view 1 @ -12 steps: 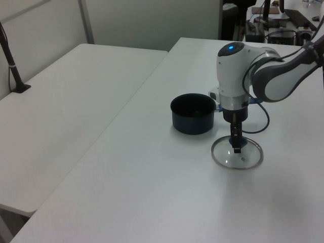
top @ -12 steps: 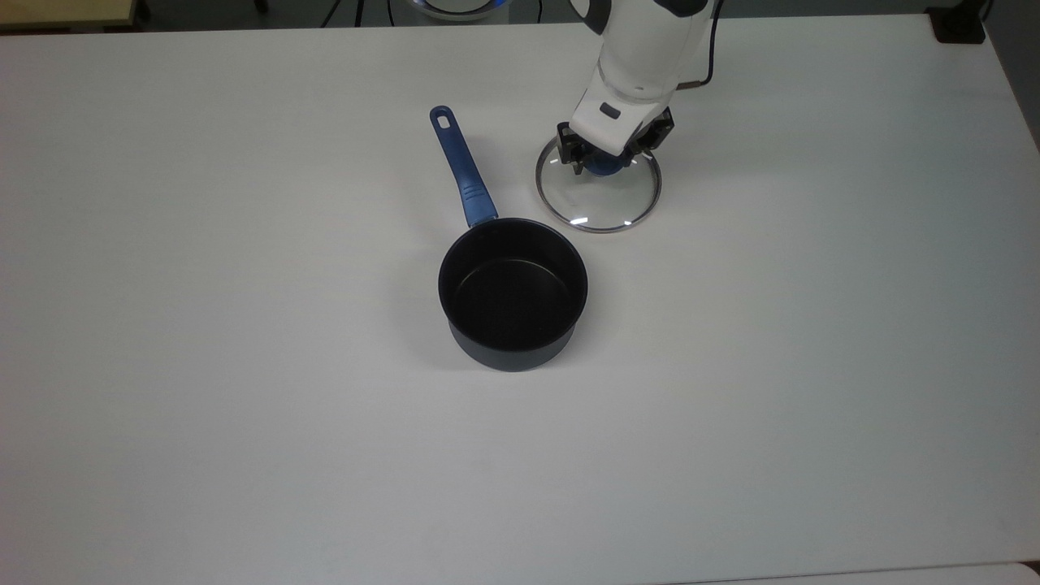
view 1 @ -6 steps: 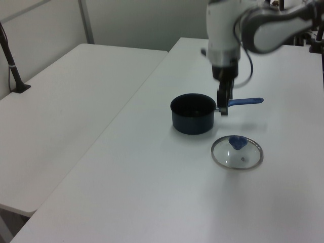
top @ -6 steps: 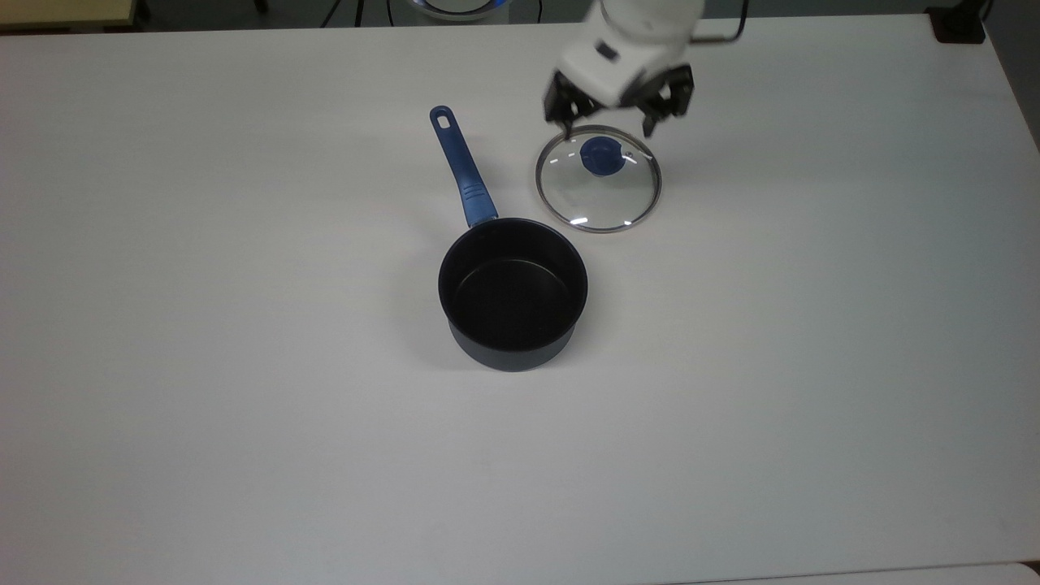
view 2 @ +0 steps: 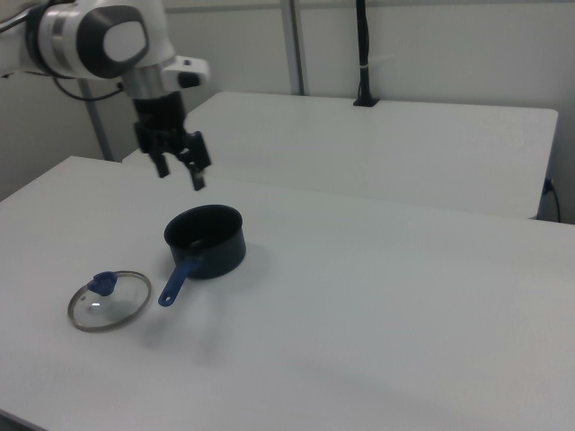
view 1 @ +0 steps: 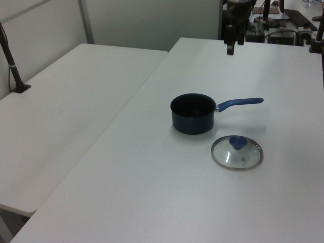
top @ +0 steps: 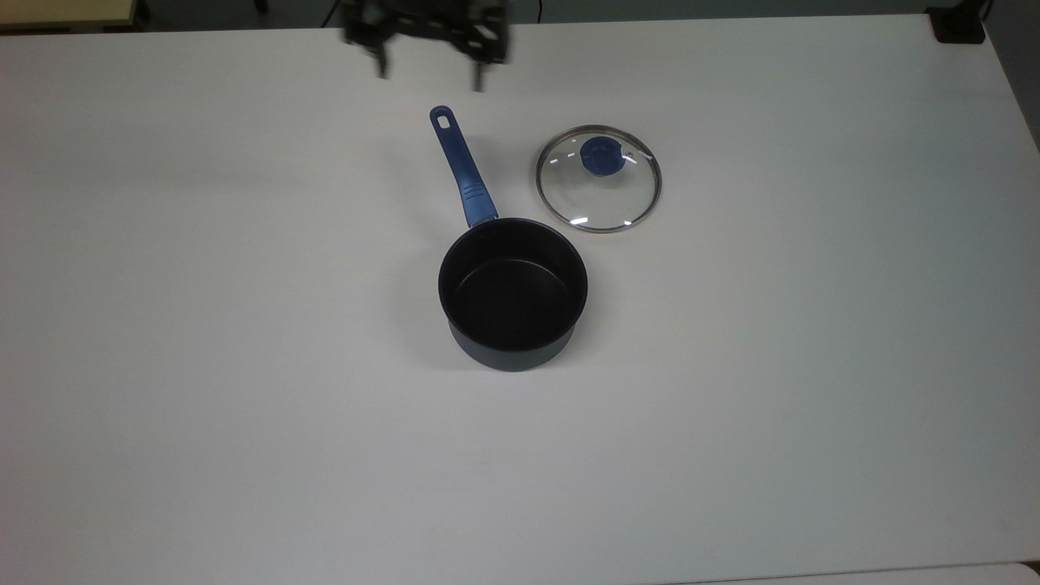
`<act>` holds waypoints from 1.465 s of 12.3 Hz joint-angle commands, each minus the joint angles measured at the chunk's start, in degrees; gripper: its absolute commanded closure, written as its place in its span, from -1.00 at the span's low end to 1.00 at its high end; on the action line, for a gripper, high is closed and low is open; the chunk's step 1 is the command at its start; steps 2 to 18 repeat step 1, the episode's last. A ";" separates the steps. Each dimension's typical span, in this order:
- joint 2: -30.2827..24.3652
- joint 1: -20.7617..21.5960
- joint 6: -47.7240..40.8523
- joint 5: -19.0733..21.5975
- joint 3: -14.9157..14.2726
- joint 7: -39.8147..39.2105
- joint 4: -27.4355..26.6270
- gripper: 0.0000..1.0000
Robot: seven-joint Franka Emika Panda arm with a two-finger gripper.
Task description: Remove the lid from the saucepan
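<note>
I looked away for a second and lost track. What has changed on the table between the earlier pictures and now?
The gripper let go of the lid's blue knob, rose with its jaws open, and swung toward the top view's upper left, past the saucepan's handle end. The lid lies flat on the table where it was; the saucepan has not moved.

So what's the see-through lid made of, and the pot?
The lid looks like clear glass, since the table shows through it, with a shiny metal rim and a blue, probably plastic, knob. The pot seems dark coated metal, matte inside.
</note>
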 commanded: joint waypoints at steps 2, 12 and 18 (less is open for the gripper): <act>-0.69 -4.95 -1.17 -1.11 0.32 -2.58 -0.16 -1.00; -0.69 -4.95 -1.17 -1.11 0.32 -2.58 -0.16 -1.00; -0.69 -4.95 -1.17 -1.11 0.32 -2.58 -0.16 -1.00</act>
